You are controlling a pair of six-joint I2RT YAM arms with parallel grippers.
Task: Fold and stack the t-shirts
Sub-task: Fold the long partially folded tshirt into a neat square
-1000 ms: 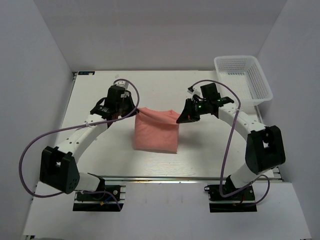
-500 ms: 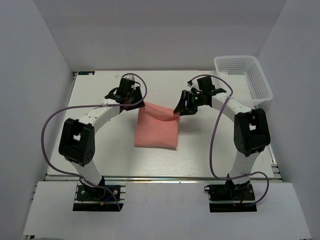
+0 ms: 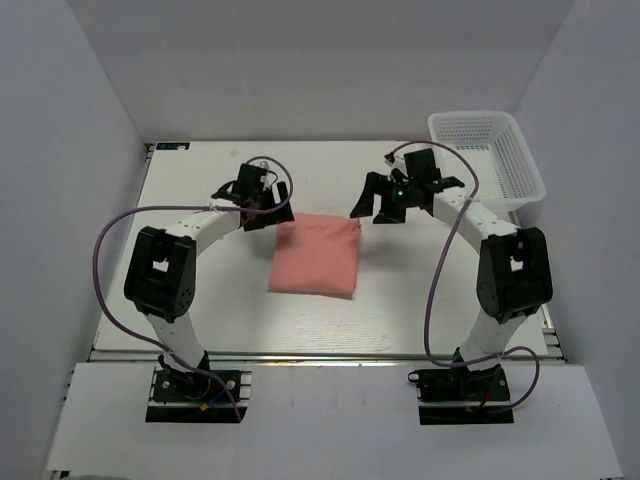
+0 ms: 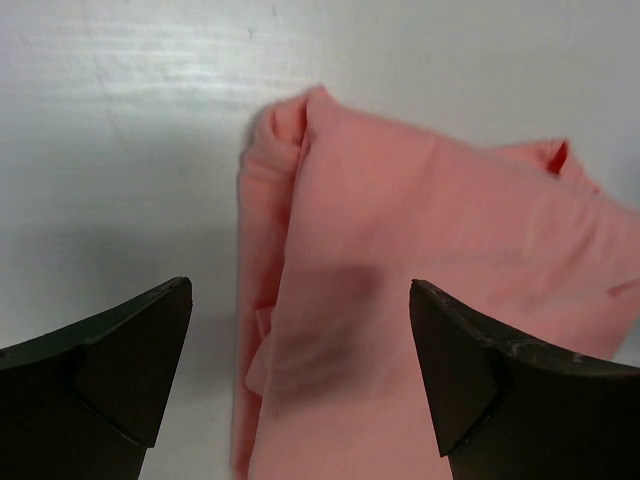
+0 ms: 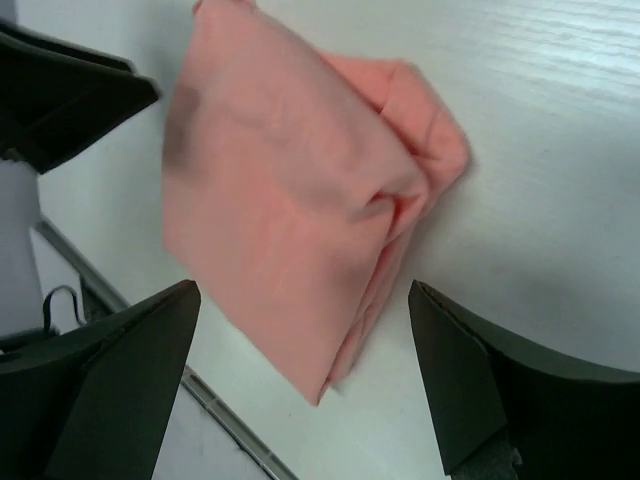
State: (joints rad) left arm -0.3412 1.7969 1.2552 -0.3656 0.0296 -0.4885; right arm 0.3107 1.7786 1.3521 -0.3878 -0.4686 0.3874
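Surroundings: a white mesh basket (image 3: 528, 160) sits at the far right corner of the tabletop (image 3: 380, 310), well apart from the shirt; white walls close in the left, right and far sides.
In the way: nothing lies on the shirt; a purple cable (image 3: 110, 240) loops out beside the left arm and another (image 3: 437, 280) runs along the right arm, both clear of the cloth.
T-shirt: the salmon-pink t-shirt (image 3: 313, 257) lies folded into a rough rectangle at mid-tabletop, between the two arms; bunched layers show at its far corners in both wrist views.
Left arm: its elbow stands up over the near left of the tabletop, with the forearm reaching to the far left corner of the shirt.
Left end effector (image 3: 268, 212): fingers spread wide above that corner (image 4: 298, 290), gripping nothing.
Right arm: mirrors the left, with its forearm angled in towards the far right corner of the shirt.
Right end effector (image 3: 378, 205): fingers likewise wide apart over the cloth (image 5: 302, 290), empty.
Count: one t-shirt, one basket, two arms, two end effectors, two cables.
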